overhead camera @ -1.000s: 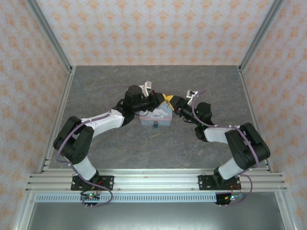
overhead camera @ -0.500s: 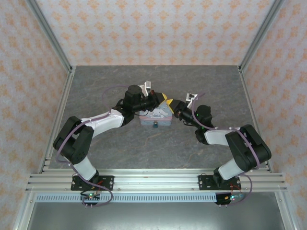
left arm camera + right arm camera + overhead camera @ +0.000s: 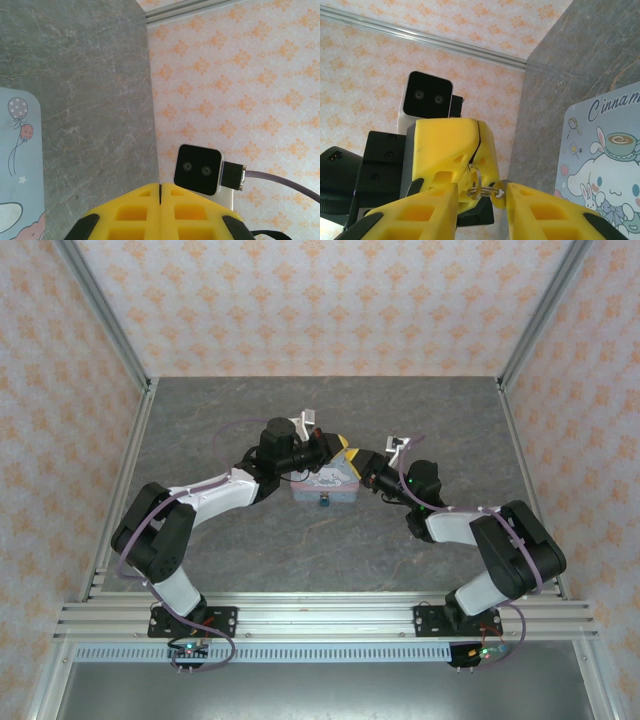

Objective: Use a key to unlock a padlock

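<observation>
The padlock (image 3: 324,502) is a tiny dark speck at the near edge of the pastel-blue cartoon tin (image 3: 325,486). Above the tin's far right corner my left gripper (image 3: 343,452) and right gripper (image 3: 358,462) meet tip to tip. In the right wrist view the left gripper (image 3: 479,150) is shut, with a silvery key head and its ring (image 3: 484,189) sticking out of the slit. A second key (image 3: 498,194) hangs from that ring. My right gripper (image 3: 481,192) is still part open around ring and key, the key head flat against one finger (image 3: 530,210).
The tin (image 3: 605,160) lies flat mid-table, its rounded corner (image 3: 17,165) below the left gripper (image 3: 160,186). Grey marbled tabletop (image 3: 250,540) surrounds it. Patterned walls and aluminium posts (image 3: 115,350) enclose the table. The right wrist camera (image 3: 197,170) sits just past the left fingertips.
My right gripper has shifted a little toward the near side, by the left gripper's tips, and its jaws have narrowed slightly. The left arm, tin and padlock have not moved.
</observation>
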